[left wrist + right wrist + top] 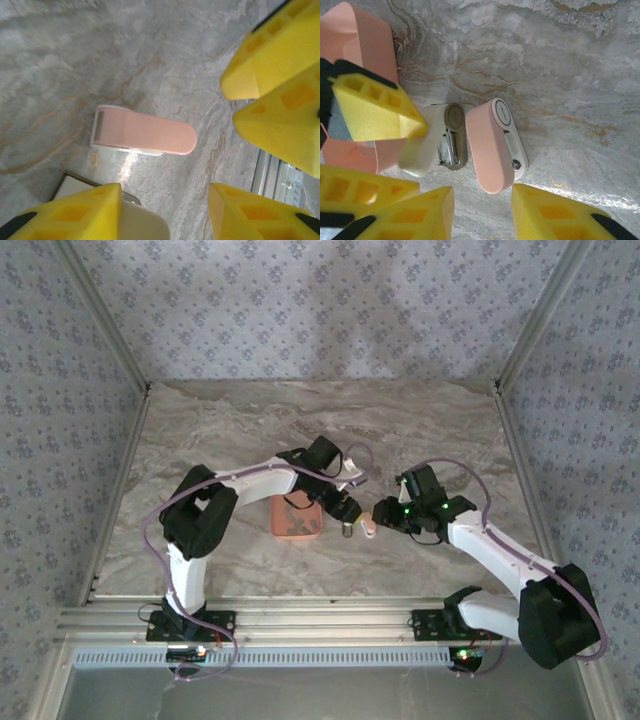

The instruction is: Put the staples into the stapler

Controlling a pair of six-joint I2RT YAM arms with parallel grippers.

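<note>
Seen from above, the left gripper (345, 510) and the right gripper (384, 512) come nose to nose near the table's middle. The stapler (348, 529) lies on the marble table (200, 430) under the left one. A salmon tray (293, 524) is at its 9 o'clock and a pink case (368, 526) at its 3 o'clock.

At the left wrist, the left gripper (165, 205) has its jaws apart. The stapler's cream body (142, 225) touches the 7 o'clock finger, with a gap to the other. The pink case (142, 132) lies flat at centre.

At the right wrist, the stapler (452, 137) lies open with its metal channel showing, and the pink case (492, 150) is just beside it at 3 o'clock. The right gripper (482, 192) hovers with its jaws apart, gripping nothing.
</note>
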